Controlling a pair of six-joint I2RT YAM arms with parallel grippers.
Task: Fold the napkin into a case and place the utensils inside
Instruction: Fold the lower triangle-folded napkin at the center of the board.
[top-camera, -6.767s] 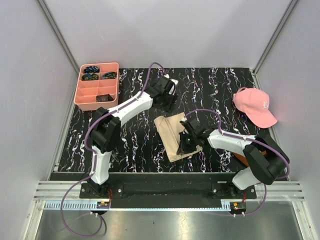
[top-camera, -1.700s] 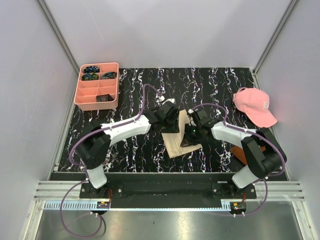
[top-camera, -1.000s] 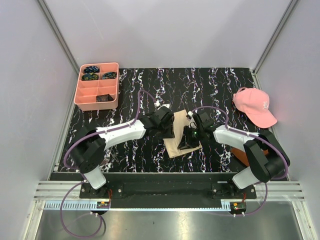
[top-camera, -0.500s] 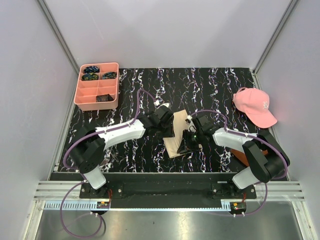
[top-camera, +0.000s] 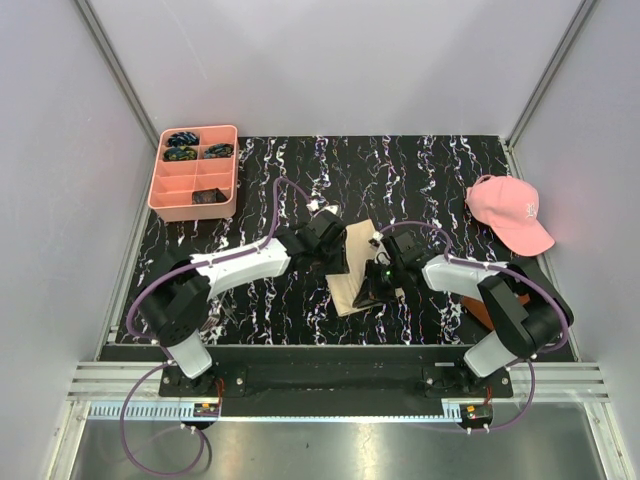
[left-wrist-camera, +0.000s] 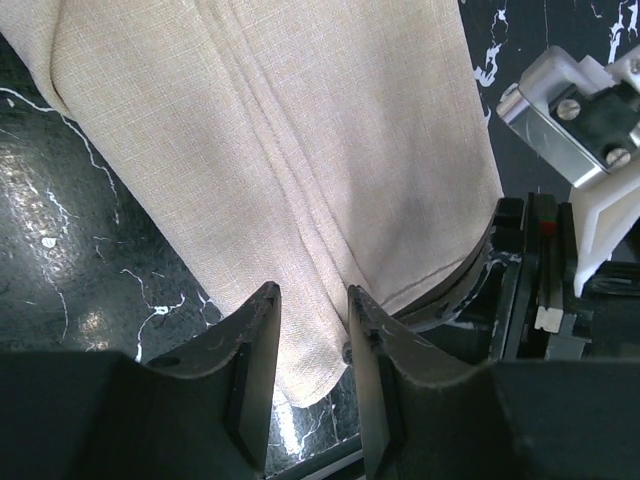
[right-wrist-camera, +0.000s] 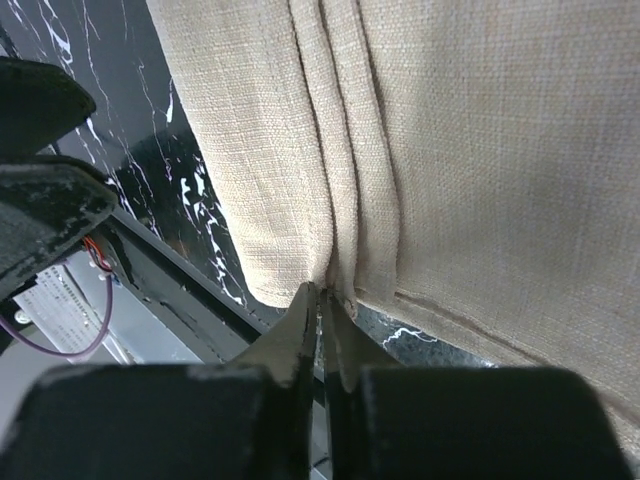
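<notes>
- Your napkin lies folded in long layers on the black marbled table, mid-table between the two arms; a raised fold ridge runs down its length.
- Your left gripper hangs over the napkin's near end, fingers spread, one on each side of that ridge; nothing is pinched.
- Your right gripper has its fingers pressed to a thin slit, nipping the cloth's edge where the ridge ends.
- The two grippers crowd each other; from the left wrist, the right one's body sits just beside your left gripper's right finger and covers that corner of the cloth.
- Well apart: a pink tray with small dark items far left; a pink cap far right; a brown piece mostly hidden behind the right arm.
</notes>
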